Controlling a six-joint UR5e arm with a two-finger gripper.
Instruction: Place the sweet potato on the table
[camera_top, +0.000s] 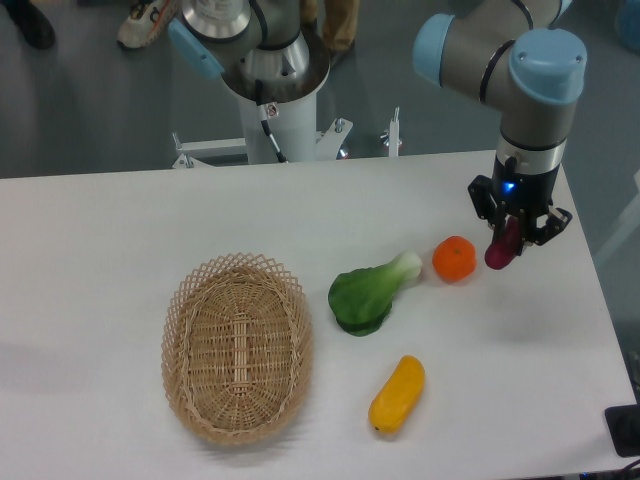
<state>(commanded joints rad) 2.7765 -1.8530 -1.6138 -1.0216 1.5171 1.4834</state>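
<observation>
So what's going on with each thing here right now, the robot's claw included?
gripper: shut on the sweet potato, above the table's right side
sweet potato: held roughly upright, off the table
table: white, nothing spilled
orange: resting on the table, just left of the gripper
bok choy: lying on its side
yellow vegetable: lying flat
basket: upright, empty

Even, bright overhead light. The white tabletop (120, 220) reads slightly washed out, with no hard glare. Soft, faint shadows sit under the basket (238, 346) and below my tool (512, 243). Image is low resolution, mildly soft; the background floor is dimmer.
</observation>
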